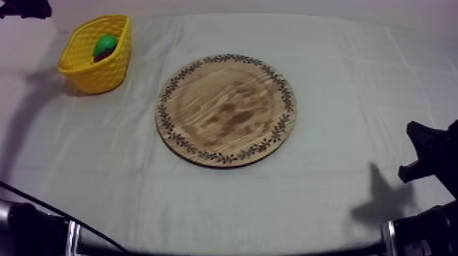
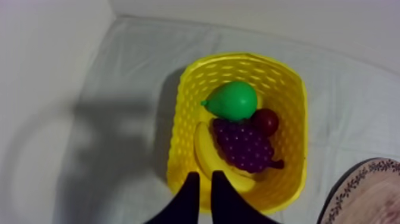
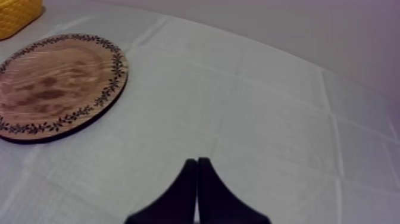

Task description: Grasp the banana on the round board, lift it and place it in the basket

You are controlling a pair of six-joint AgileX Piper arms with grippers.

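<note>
The yellow basket (image 1: 102,75) stands at the table's far left. Seen from the left wrist view, the basket (image 2: 178,119) holds the banana (image 2: 207,152) along its near wall, under a bunch of grapes (image 2: 244,143). A green pear (image 2: 233,100) and a small red fruit (image 2: 267,121) lie beside them. My left gripper (image 2: 203,176) hangs high above the basket's near rim, its fingers close together and holding nothing. The round wooden board (image 1: 226,109) lies bare in the middle. My right gripper (image 3: 197,161) is shut as a narrow wedge over bare cloth, right of the board (image 3: 53,86).
My right arm (image 1: 429,153) rests low at the table's right edge, and a black part of my left arm (image 1: 34,231) crosses the near left corner. The pear (image 1: 104,45) shows over the basket's rim from above. Open cloth surrounds the board.
</note>
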